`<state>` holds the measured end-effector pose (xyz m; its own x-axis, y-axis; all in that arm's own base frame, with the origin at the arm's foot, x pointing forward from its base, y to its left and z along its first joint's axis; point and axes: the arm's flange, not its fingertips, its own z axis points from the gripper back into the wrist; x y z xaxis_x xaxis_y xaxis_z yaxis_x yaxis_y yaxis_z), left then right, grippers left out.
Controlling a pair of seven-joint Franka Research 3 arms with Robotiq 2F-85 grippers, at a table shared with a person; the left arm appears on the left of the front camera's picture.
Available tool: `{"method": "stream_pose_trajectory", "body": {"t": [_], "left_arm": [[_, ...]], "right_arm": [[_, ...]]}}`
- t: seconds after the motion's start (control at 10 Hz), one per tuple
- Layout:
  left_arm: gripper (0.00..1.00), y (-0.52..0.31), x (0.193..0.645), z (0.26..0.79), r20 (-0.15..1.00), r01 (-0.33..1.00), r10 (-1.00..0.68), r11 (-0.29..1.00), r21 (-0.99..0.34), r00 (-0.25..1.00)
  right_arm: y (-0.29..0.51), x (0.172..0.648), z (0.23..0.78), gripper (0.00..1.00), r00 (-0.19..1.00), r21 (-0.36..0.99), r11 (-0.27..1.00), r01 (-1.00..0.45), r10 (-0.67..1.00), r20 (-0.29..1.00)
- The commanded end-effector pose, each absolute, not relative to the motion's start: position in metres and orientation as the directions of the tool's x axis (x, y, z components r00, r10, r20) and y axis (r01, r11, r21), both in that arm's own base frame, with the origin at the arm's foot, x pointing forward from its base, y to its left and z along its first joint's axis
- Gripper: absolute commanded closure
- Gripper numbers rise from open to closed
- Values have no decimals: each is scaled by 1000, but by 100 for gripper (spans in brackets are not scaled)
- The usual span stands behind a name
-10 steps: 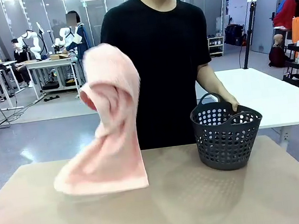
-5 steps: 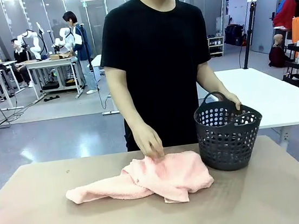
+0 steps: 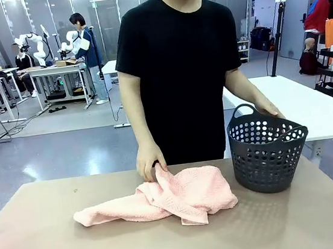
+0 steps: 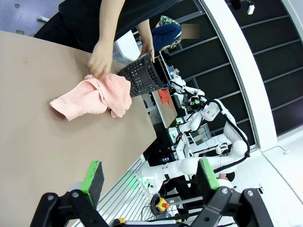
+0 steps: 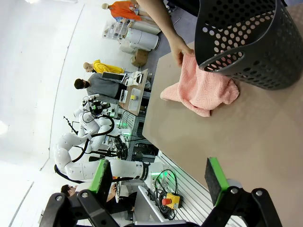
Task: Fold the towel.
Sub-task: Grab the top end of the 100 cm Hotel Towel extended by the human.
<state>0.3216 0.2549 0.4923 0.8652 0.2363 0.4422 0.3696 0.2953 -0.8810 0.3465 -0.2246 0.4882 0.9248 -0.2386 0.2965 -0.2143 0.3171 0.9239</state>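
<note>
At the far edge of the desk point(image 3: 48, 248), about the middle, the towel point(image 3: 164, 201) is lying in a crumpled heap, with a thin tail trailing off toward the left side. A person's hand point(image 3: 150, 163) is resting on its far end. Their other hand is gripping the rim of the dark basket point(image 3: 268, 157), which is sitting just beside the towel toward the far right corner.

The left pincer point(image 4: 149, 174) and the right pincer point(image 5: 157, 174) are both hanging released, jaws spread wide, grasping nothing and well apart from the cloth.

My take is that nothing is getting folded until it's flat, so spreading is the step in hand. I'd be waiting for that hand to clear off first. Then each pincer should be going for one corner, coming in low to the desk and pinching a single layer, not a bunch. The corners are pretty buried in the heap, so that left tail is probably the easiest start. Pulling the two corners apart gently should be opening it out, and the basket sitting so close is worth watching on the right.
</note>
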Motion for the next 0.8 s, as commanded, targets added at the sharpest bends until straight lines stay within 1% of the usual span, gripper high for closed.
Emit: {"method": "stream_pose_trajectory", "body": {"t": [0.0,0.7], "left_arm": [[0,256,320,492,447,378,231,286,-880,864],[0,256,320,492,447,378,231,286,-880,864]], "right_arm": [[-226,347,489,0,923,925,306,-224,-238,303],[-226,347,489,0,923,925,306,-224,-238,303]]}}
